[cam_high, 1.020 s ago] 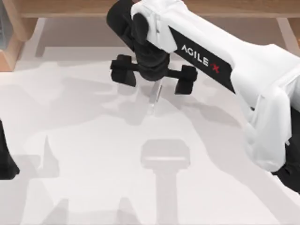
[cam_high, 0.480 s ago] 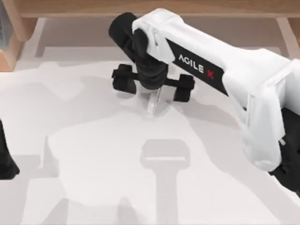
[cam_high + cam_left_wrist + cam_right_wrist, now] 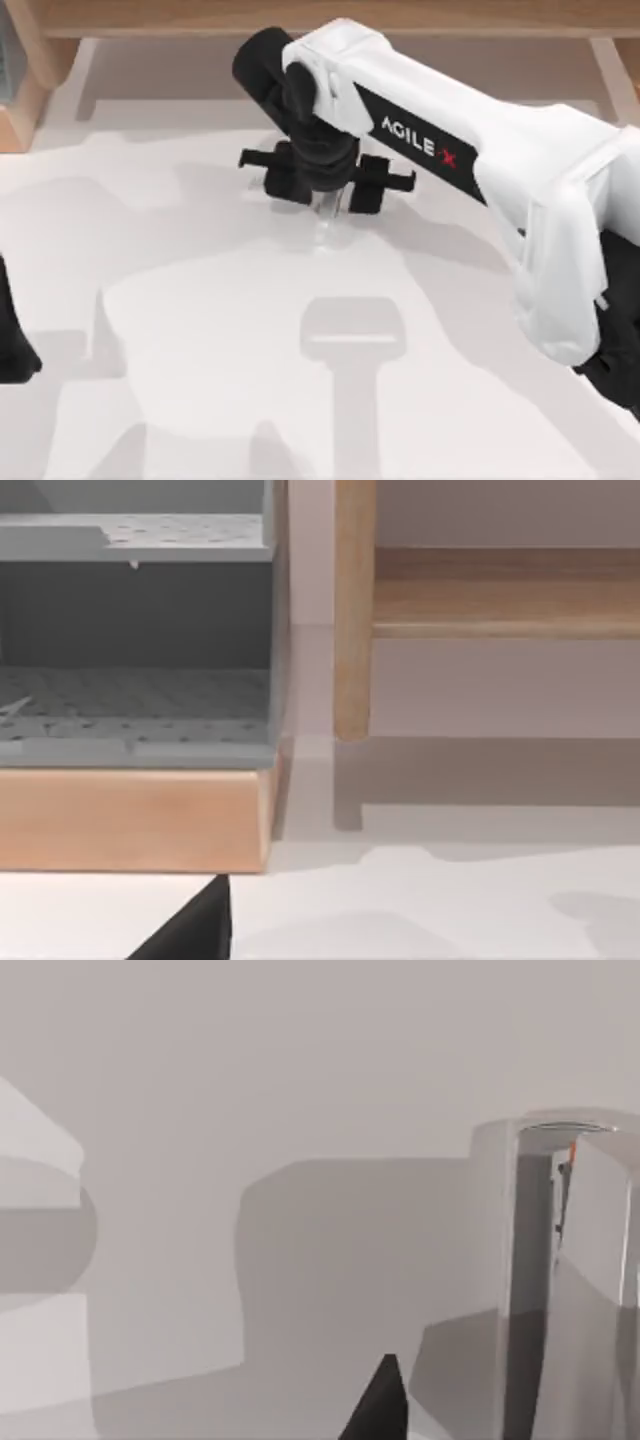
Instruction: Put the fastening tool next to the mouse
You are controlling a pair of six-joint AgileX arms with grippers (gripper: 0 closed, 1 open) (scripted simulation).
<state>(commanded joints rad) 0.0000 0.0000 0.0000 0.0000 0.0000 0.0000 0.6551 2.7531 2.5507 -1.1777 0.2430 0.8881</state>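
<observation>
- In the upper middle of the top view, the right gripper (image 3: 327, 182) has its fingers closing in on the fastening tool (image 3: 331, 212).
- The pale tool lies between them, poking out just below onto the table (image 3: 200, 330).
- The left arm (image 3: 12, 340) is parked at the left edge.

fastening tool (image 3: 328, 215) | whitish, slender, thin dark line | table centre-rear

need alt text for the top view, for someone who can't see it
From above, the white right arm reaches across a pale table, its black right gripper closing around a small whitish fastening tool near the far middle of the table. A grey shadow lies nearer the camera, and the dark left arm is parked at the left edge.
</observation>
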